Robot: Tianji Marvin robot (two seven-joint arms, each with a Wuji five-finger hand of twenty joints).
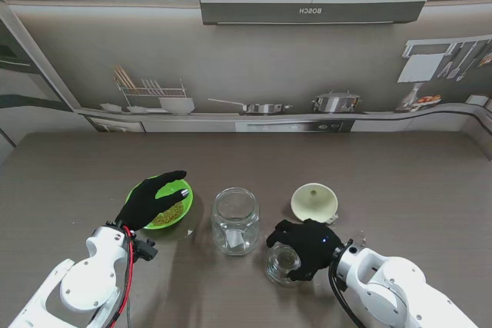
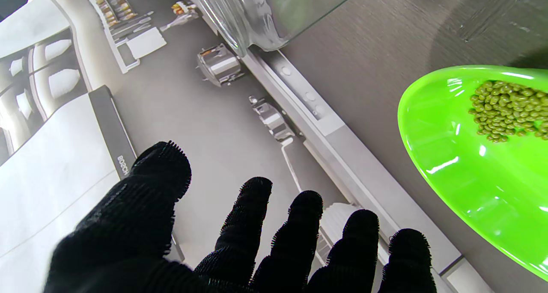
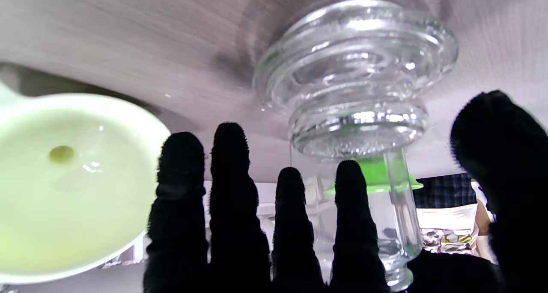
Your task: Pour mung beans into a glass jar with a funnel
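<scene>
On the brown surface (image 1: 77, 182) the glass jar (image 1: 235, 220) stands upright near the middle, its mouth uncovered. To its left sits the green bowl (image 1: 178, 207) with a small heap of mung beans (image 1: 168, 215) in it. The left hand (image 1: 151, 200) hovers over that bowl with fingers spread and nothing in its grip; the left wrist view shows the fingers (image 2: 252, 224) apart in open air, the bowl's rim and the beans (image 2: 507, 109) off to one side of them and not touching them. To the jar's right and farther from me lies the pale funnel (image 1: 314, 202), its wide mouth facing up. Nearer to me than the funnel, just right of the jar, the glass lid (image 1: 282, 263) rests on the surface, and the right hand (image 1: 307, 246) is poised over it. In the right wrist view the fingers (image 3: 231, 190) stand extended and apart before the lid (image 3: 355, 75), with the thumb out to one side, holding nothing, and the funnel (image 3: 64, 190) is just beside them.
</scene>
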